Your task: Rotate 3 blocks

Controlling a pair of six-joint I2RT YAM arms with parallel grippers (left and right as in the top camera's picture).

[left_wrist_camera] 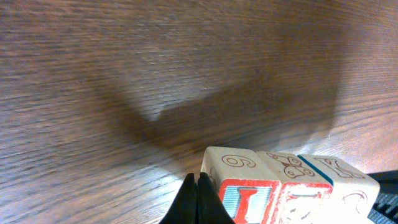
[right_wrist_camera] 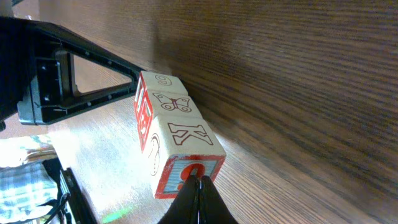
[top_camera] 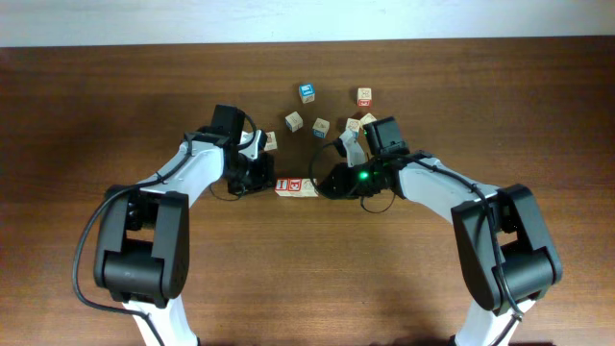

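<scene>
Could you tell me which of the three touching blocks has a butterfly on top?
The middle block, between the numbered one by the left gripper and the lettered one by the right gripper.

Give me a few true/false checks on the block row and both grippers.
1. The row of three blocks lies side by side, the blocks touching. True.
2. The blocks are stacked one on another. False: all three are held up side by side between the grippers.
3. The left gripper and the right gripper are both shut. True.
4. The right gripper is clamped around a block. False: nothing is between its fingers; its tip sits at the end of the row.
5. Loose blocks lie apart from the row, farther up the table. True.
</scene>
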